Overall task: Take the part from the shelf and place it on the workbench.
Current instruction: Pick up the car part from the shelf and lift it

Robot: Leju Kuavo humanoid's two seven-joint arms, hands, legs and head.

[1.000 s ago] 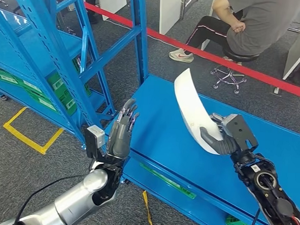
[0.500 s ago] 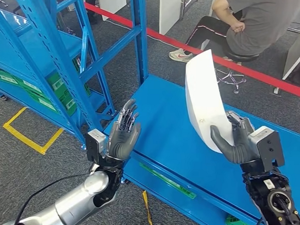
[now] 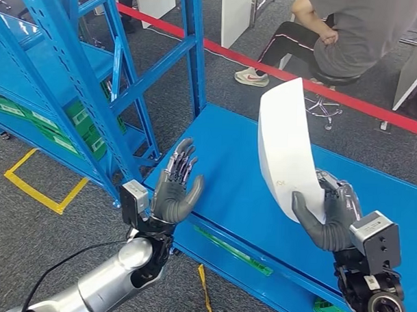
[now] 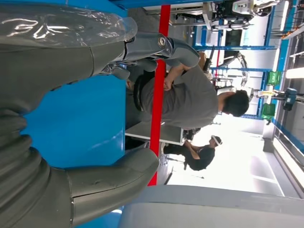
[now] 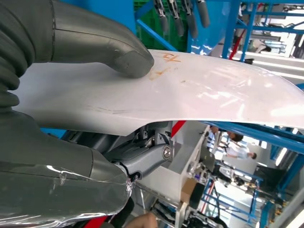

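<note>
Now the right hand (image 3: 331,218), thumb pinching the white curved part (image 3: 287,148), has swung it upright and nearer above the blue counter (image 3: 232,174), so lowering remains, while the left hand (image 3: 175,189) hovers spread and empty.

My right hand (image 3: 332,218) holds the part (image 3: 287,148) above the tabletop (image 3: 232,177) at 4 o'clock; my left hand (image 3: 175,189) hovers empty over the tabletop's near edge at 7 o'clock. The shelf (image 3: 69,76) stands at 10 o'clock, left of the tabletop. A seated person (image 3: 350,31) is behind it at 1 o'clock.
</note>
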